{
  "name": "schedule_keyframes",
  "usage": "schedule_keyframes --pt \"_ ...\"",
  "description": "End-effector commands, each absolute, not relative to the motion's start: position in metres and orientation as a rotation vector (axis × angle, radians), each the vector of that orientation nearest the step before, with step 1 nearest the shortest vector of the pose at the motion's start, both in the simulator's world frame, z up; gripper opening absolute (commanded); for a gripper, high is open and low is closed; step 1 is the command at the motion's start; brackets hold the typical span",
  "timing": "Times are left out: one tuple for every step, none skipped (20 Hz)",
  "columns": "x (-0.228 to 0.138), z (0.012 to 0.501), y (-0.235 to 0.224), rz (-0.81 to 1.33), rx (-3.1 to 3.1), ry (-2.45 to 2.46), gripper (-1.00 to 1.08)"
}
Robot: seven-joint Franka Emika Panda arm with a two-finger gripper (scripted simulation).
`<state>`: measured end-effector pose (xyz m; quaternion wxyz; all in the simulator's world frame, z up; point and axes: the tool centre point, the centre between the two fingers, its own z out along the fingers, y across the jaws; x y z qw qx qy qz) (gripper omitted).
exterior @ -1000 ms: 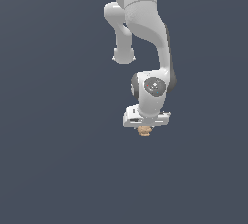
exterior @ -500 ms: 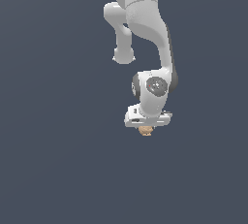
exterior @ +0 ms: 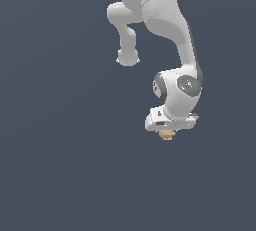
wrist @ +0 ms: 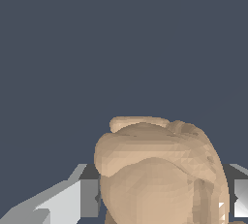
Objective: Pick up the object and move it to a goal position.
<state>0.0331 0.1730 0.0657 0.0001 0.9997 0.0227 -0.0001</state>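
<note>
The object (exterior: 166, 135) is a small tan lumpy thing showing just under the white hand of the arm in the exterior view. In the wrist view the object (wrist: 160, 174) fills the space between the two fingers, with one finger (wrist: 72, 201) against one side and the other finger (wrist: 238, 196) at its opposite side. My gripper (exterior: 166, 133) is shut on it. Its fingertips are hidden behind the hand in the exterior view. No goal marker shows in either view.
The white arm (exterior: 165, 20) reaches in from the upper middle of the exterior view. Behind everything is a plain dark blue-grey surface (exterior: 60, 165) with no other objects.
The hand and the tan object have shifted slightly toward the exterior view's right. The grip looks unchanged.
</note>
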Motion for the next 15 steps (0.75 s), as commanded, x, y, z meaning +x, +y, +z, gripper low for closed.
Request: schedule_keyframes --pt "0.037 0.074 0.197 0.000 3.141 0.072 -1.00" --pt "0.038 0.077 0.205 0.000 3.141 0.072 -1.00" --pt "0.040 0.079 0.213 0.000 3.141 0.072 -1.00" --pt "0.041 0.081 0.220 0.000 3.141 0.072 -1.00" --pt "0.042 0.083 0.225 0.000 3.141 0.072 -1.00" --pt "0.043 0.085 0.230 0.000 3.141 0.072 -1.00" --pt "0.044 0.086 0.235 0.000 3.141 0.072 -1.00" --pt "0.045 0.088 0.238 0.000 3.141 0.072 -1.00" --pt "0.045 0.089 0.241 0.000 3.141 0.072 -1.00" --pt "0.046 0.089 0.244 0.000 3.141 0.072 -1.00" --pt "0.047 0.090 0.246 0.000 3.141 0.072 -1.00" --pt "0.047 0.090 0.247 0.000 3.141 0.072 -1.00" --pt "0.047 0.091 0.248 0.000 3.141 0.072 -1.00" --pt "0.048 0.091 0.248 0.000 3.141 0.072 -1.00" --pt "0.048 0.091 0.249 0.000 3.141 0.072 -1.00"
